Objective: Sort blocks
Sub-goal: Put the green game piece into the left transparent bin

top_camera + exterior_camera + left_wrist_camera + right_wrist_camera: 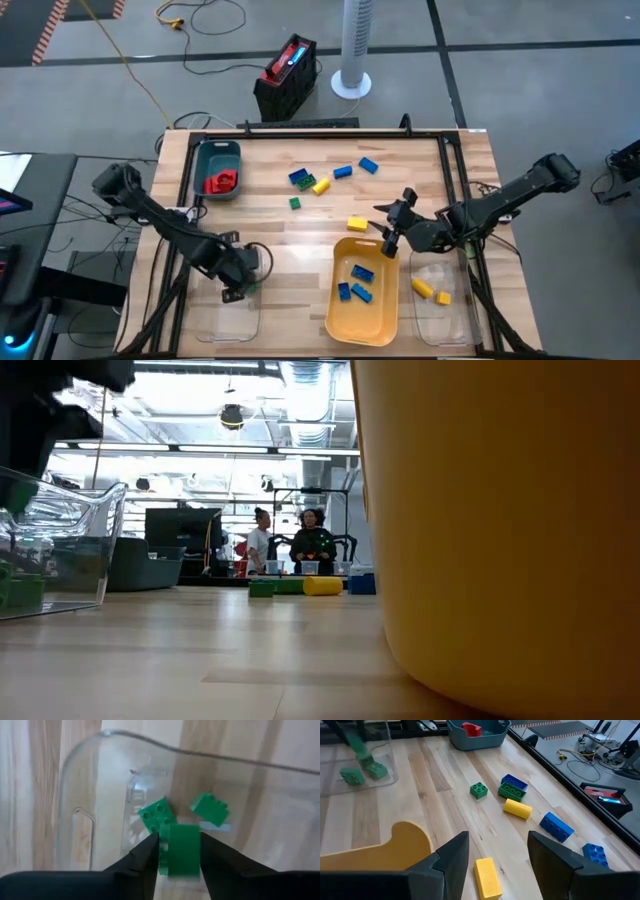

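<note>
Green block (183, 849): small, light, rigid, slick plastic, best pinched across flat sides; between the left claw (179, 851) fingers, seemingly gripped, over clear tray (100, 780) holding two greens; right claw (497, 851) open, empty, above a yellow block (487, 878) on the surface (300, 250).

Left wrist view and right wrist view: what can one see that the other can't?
Both views show the left gripper with a green block between its fingers, over the clear tray. Only the right wrist view shows the open right gripper, a yellow block, blue blocks and the teal tray. Both show two green blocks in that clear tray.
</note>
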